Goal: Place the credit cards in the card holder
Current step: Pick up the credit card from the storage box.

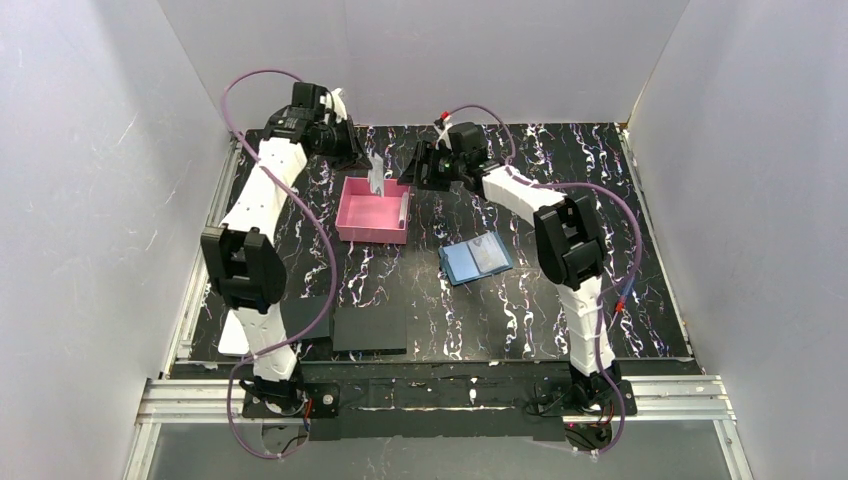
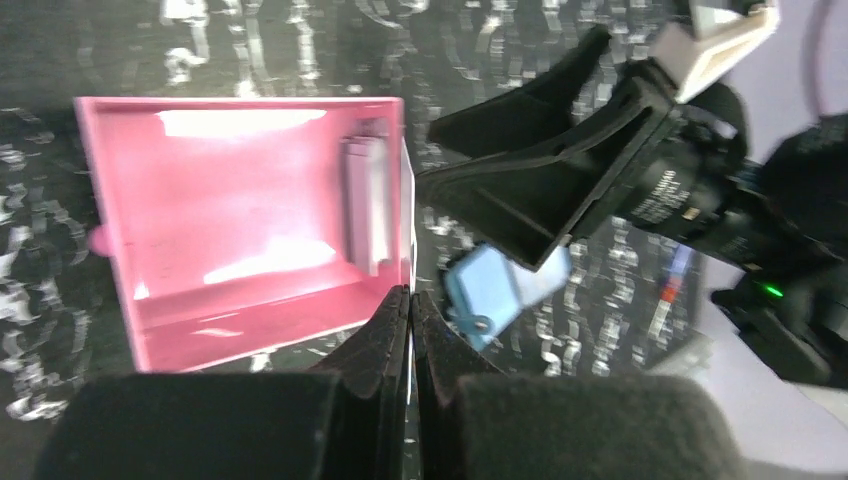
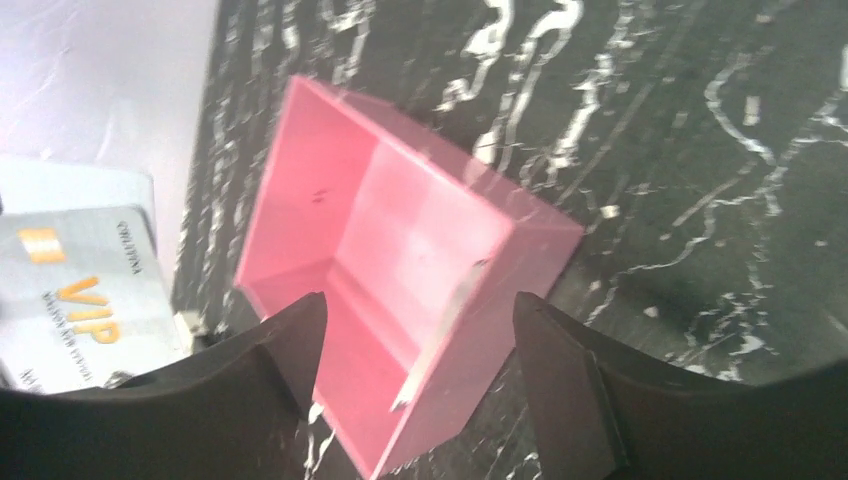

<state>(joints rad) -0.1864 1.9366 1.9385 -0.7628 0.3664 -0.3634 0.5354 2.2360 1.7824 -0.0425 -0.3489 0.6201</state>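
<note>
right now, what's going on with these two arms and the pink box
The left gripper is shut on a credit card, holding it upright near the far edge of the pink box. The right gripper stands open beside the box, gripping nothing. A second card already leans inside, against the wall nearest the right arm.

One overhead view, two close wrist views, all sharing the pink box.
The top camera looks down from behind the arm bases at 6 o'clock, covering the whole worktop (image 1: 520, 300). The right wrist camera looks steeply down past the right hand (image 3: 418, 305) onto the box, a credit card (image 3: 75, 290) at 9 o'clock. The left wrist camera, close behind the left hand (image 2: 410, 300), sees the same box, the right hand at 3 o'clock.
</note>
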